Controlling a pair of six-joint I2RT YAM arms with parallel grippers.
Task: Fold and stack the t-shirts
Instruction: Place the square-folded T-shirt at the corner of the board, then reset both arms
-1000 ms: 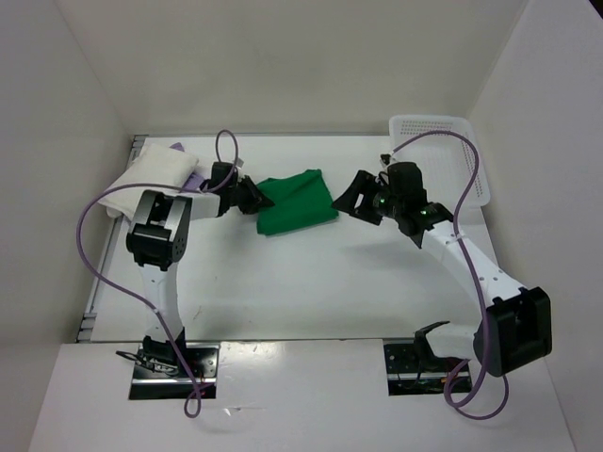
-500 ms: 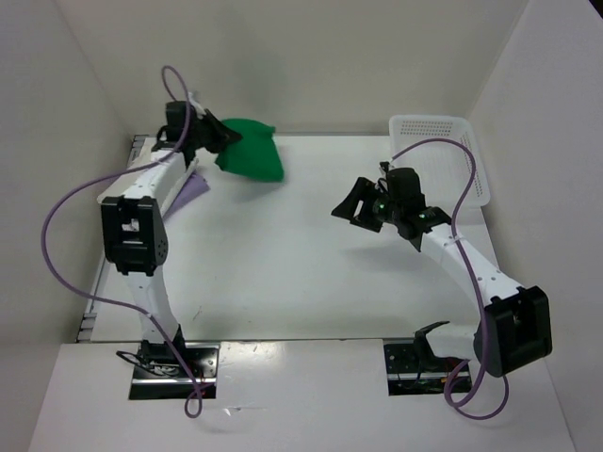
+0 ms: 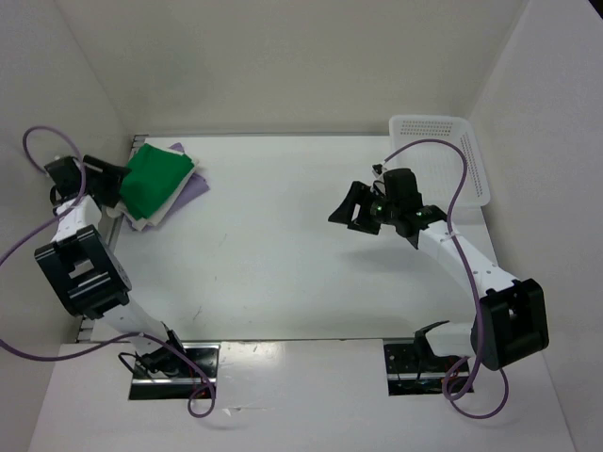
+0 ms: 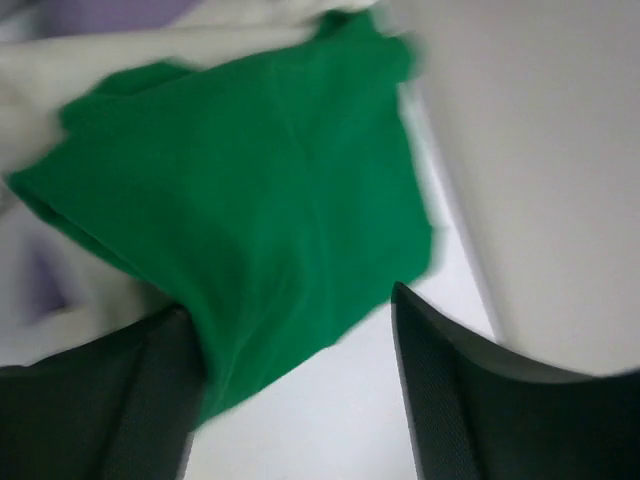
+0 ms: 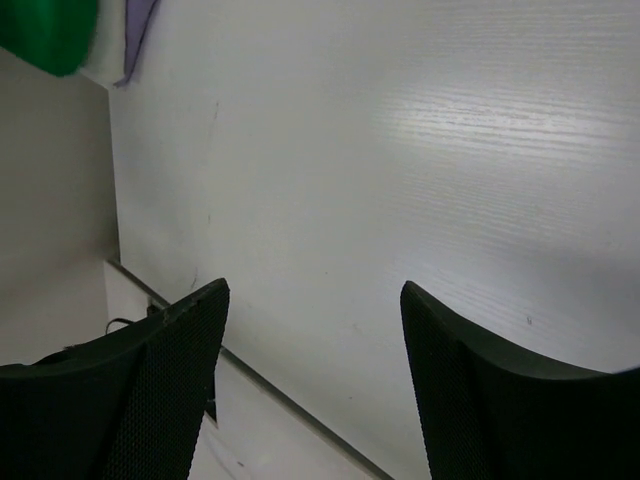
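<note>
The green t-shirt [image 3: 155,179] lies folded on top of the white t-shirt [image 3: 141,220] and the lavender t-shirt [image 3: 194,186], stacked at the table's back left corner. My left gripper [image 3: 120,184] sits at the stack's left edge and is open. In the left wrist view the green t-shirt [image 4: 250,180] fills the middle of the frame, and its near edge runs past the left finger of the gripper [image 4: 295,305] with the jaws well apart. My right gripper [image 3: 344,215] hovers open and empty over the bare table right of centre, also seen in its wrist view [image 5: 313,287].
A white perforated basket [image 3: 443,155] stands at the back right corner. White walls close in the left, back and right sides. The left arm's purple cable [image 3: 38,141] loops beyond the table's left edge.
The left arm carried the green t-shirt from mid-table up and left, set it on the stack and opened its jaws. The right arm barely moved.
</note>
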